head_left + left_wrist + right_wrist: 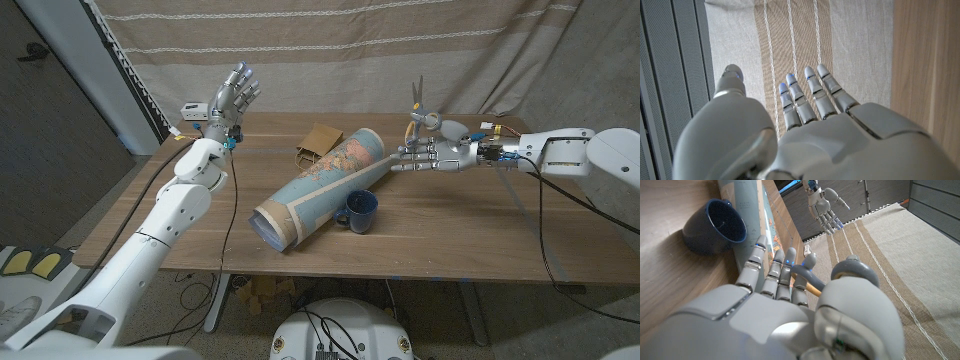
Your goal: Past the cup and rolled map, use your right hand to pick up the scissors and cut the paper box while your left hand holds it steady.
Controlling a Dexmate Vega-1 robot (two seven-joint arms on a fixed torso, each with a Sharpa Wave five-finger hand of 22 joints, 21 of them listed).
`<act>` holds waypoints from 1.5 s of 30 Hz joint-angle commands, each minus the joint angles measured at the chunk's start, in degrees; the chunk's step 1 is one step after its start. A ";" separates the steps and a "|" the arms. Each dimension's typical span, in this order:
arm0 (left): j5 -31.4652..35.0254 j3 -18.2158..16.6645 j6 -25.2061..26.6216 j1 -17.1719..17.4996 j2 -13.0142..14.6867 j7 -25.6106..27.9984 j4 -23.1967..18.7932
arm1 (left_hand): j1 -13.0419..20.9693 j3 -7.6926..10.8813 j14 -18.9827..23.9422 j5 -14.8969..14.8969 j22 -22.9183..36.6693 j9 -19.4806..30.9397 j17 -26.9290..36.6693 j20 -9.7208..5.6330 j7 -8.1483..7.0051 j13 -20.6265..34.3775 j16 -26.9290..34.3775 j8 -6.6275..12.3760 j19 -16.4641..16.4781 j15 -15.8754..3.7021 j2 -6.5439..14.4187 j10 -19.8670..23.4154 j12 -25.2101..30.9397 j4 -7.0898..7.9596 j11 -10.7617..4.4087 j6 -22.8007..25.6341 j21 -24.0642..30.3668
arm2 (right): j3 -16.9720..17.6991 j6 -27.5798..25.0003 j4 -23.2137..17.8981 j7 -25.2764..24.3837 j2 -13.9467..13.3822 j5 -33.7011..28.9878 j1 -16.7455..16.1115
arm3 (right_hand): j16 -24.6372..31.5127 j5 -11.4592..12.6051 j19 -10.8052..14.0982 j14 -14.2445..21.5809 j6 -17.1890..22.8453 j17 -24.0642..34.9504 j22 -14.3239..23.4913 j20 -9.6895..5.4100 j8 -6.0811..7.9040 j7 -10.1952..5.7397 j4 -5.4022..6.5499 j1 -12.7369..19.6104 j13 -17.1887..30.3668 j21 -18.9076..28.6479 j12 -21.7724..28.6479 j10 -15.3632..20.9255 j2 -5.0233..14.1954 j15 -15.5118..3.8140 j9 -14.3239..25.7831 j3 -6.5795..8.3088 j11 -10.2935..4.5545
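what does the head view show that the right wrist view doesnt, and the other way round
Head view alone: the brown paper box past the rolled map, the scissors' blades standing up above the right hand, and both arms.

Right wrist view alone: the inside of the blue cup, and the scissors' grey handle loop over the right hand's thumb.

Both: the cup, the rolled map, the right hand holding the scissors, and the raised, open left hand.

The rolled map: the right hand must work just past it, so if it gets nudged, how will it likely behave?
The rolled map lies on its side as a long tube, so a sideways nudge would probably roll it. The blue cup close against its near side may block rolling that way. Its loose outer edge suggests light paper, easily dented.
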 commanded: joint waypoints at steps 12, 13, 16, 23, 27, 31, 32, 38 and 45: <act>5.70 1.57 5.87 -2.34 4.56 0.19 0.57 | -0.96 -0.20 -1.45 0.05 -0.14 0.20 0.04 -2.42 1.46 0.19 -0.11 1.50 -0.65 -7.47 -0.28 1.33 0.65 -0.17 1.03 4.61 -0.89 | -0.49 -1.54 0.28 1.02 -1.06 -0.11 1.21 | -0.28 -0.14 0.35 0.92 0.05 -0.55 0.11 -0.03 -0.09 2.68 -0.05 -0.35 -0.64 -0.17 -1.22 0.38 0.08 0.02 -0.89 0.10 0.32; 6.15 1.71 5.91 -2.44 4.80 0.06 0.62 | -0.96 -0.20 -1.55 0.05 -0.14 0.20 0.04 -2.41 1.49 0.19 -0.14 1.49 -0.66 -7.46 -0.29 1.38 0.67 -0.17 1.05 4.62 -0.91 | -0.66 -1.69 0.30 1.06 -1.13 -0.24 1.52 | -0.31 -0.14 0.37 0.90 0.13 -0.60 0.11 -0.03 -0.20 2.66 -0.07 -0.35 -0.73 -0.17 -1.30 0.44 0.08 0.05 -1.10 0.11 0.33; 12.45 3.08 3.35 -2.61 4.97 2.81 1.12 | -0.97 -0.22 -1.91 0.03 -0.17 0.20 0.03 -2.43 1.47 0.19 -0.24 1.43 -0.73 -7.41 -0.33 1.33 0.64 -0.19 1.04 4.55 -1.01 | -0.85 -2.01 0.31 1.45 -1.49 -0.57 2.02 | -0.37 -0.12 0.40 0.81 0.12 -0.68 0.11 -0.03 -0.18 2.65 -0.10 -0.31 -0.84 -0.17 -1.42 0.50 0.09 0.17 -1.08 0.13 0.34; 20.60 4.71 2.03 -3.15 6.73 3.53 1.57 | -0.38 -0.10 -1.52 0.05 -0.31 0.18 -0.03 -2.50 1.56 0.17 0.10 1.90 -0.57 -7.71 -0.46 2.55 1.08 -0.59 0.72 6.26 -1.30 | -0.60 -1.93 0.19 1.63 -1.74 -0.57 1.72 | -0.52 -0.11 0.46 0.67 0.14 -0.93 0.10 -0.03 -0.31 2.39 -0.15 -0.33 -0.92 -0.18 -1.66 0.58 0.10 0.18 -1.37 0.16 0.37; 21.78 4.93 1.12 -3.40 7.11 1.93 2.81 | -0.22 -0.11 -1.66 0.08 -0.36 0.17 -0.04 -2.61 1.28 0.16 0.07 1.57 -0.59 -7.86 -0.60 2.61 1.07 -0.71 0.79 5.64 -1.45 | -0.41 -1.62 0.05 1.62 -1.73 -0.64 1.41 | -0.55 -0.11 0.46 0.71 0.03 -1.04 0.10 -0.02 -0.23 2.43 -0.16 -0.36 -0.91 -0.19 -1.77 0.55 0.08 0.19 -1.22 0.15 0.29; 24.88 5.60 0.36 -3.85 8.13 1.21 3.65 | -0.01 -0.13 -2.19 0.15 -0.43 0.15 -0.06 -2.72 0.85 0.15 -0.06 0.98 -0.74 -8.03 -0.76 2.33 0.90 -0.87 0.90 4.45 -1.76 | -0.16 -1.49 -0.10 1.50 -1.78 -0.52 1.09 | -0.59 -0.11 0.47 0.73 0.04 -1.17 0.10 -0.02 -0.27 2.52 -0.14 -0.44 -0.94 -0.20 -1.90 0.59 0.11 0.18 -1.30 0.16 0.27; 26.87 6.02 0.26 -4.07 8.67 1.61 3.76 | 0.01 -0.13 -2.23 0.16 -0.44 0.15 -0.06 -2.76 0.84 0.15 -0.06 0.94 -0.73 -8.08 -0.77 2.30 0.89 -0.88 0.88 4.36 -1.78 | -0.13 -1.52 -0.10 1.53 -1.77 -0.43 1.06 | -0.59 -0.11 0.47 0.72 0.11 -1.18 0.10 -0.02 -0.29 2.49 -0.14 -0.44 -0.94 -0.21 -1.91 0.60 0.12 0.18 -1.38 0.16 0.27; 37.00 7.93 -1.13 -5.20 10.21 4.13 5.10 | 0.13 -0.16 -2.11 0.28 -0.49 0.15 -0.07 -2.90 0.37 0.14 0.08 0.81 -0.81 -8.58 -0.86 3.04 1.14 -0.97 0.28 4.24 -2.09 | 0.38 -1.19 -0.58 1.07 -1.91 -0.34 0.51 | -0.64 -0.10 0.48 0.73 0.08 -1.33 0.10 -0.02 -0.19 2.51 -0.19 -0.39 -0.89 -0.22 -2.03 0.56 0.14 0.33 -1.25 0.21 0.33; 39.71 8.99 2.38 -6.86 12.01 0.83 5.41 | 0.25 -0.29 -2.96 0.62 -0.58 0.12 -0.10 -2.78 -0.22 0.11 -0.15 0.03 -1.18 -8.47 -1.09 2.62 0.86 -1.07 0.13 2.51 -2.76 | 1.08 -1.25 -1.13 0.47 -2.33 0.05 -0.10 | -0.76 -0.06 0.47 0.60 0.03 -1.52 0.09 -0.02 -0.24 2.52 -0.28 -0.29 -0.90 -0.24 -2.19 0.61 0.15 0.29 -1.34 0.27 0.27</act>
